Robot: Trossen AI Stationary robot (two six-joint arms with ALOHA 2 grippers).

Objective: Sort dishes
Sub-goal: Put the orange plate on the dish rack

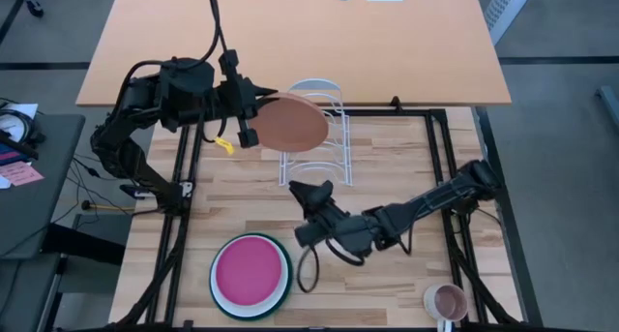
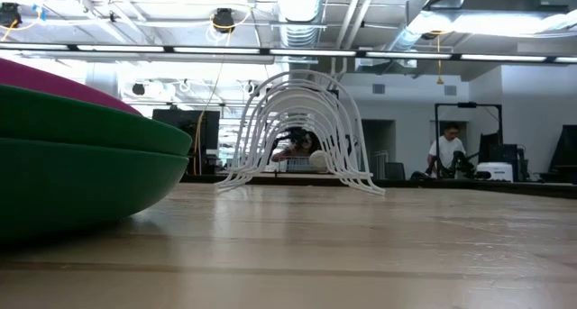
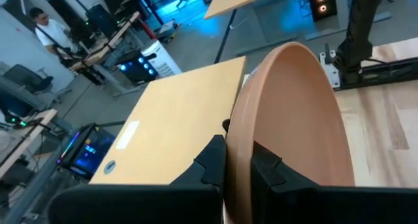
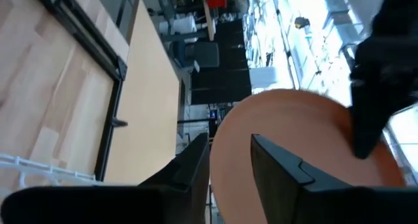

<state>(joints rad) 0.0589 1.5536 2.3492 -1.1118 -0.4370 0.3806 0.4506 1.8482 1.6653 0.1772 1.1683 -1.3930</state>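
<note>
The terracotta plate (image 1: 295,123) is a round, flat dish of plain matte reddish-brown with a low raised rim, the smallest of the dishes. It is held on edge in the air, its rim pinched between the jaws of the left gripper (image 1: 249,131); in the left wrist view the two dark fingers (image 3: 212,165) sit one on each face of the plate's (image 3: 294,132) edge, with the disc rising away from them. It hangs just above the far end of the white wire rack (image 1: 317,129), whose slots hold nothing.

The right gripper (image 1: 311,192) is below and apart from the plate, over the bench (image 1: 387,167) beside the rack's other end. Its jaws stand parted and hold nothing; its wrist view looks up between them at the plate's (image 4: 294,152) underside.

Well away from both sets of jaws, near the bench's front edge, the remaining dishes are nested: the magenta plate (image 1: 251,270) lies in the white plate (image 1: 279,291), which lies in the dark green plate (image 1: 215,286). A small pink mug (image 1: 448,301) stands at the front right corner.
</note>
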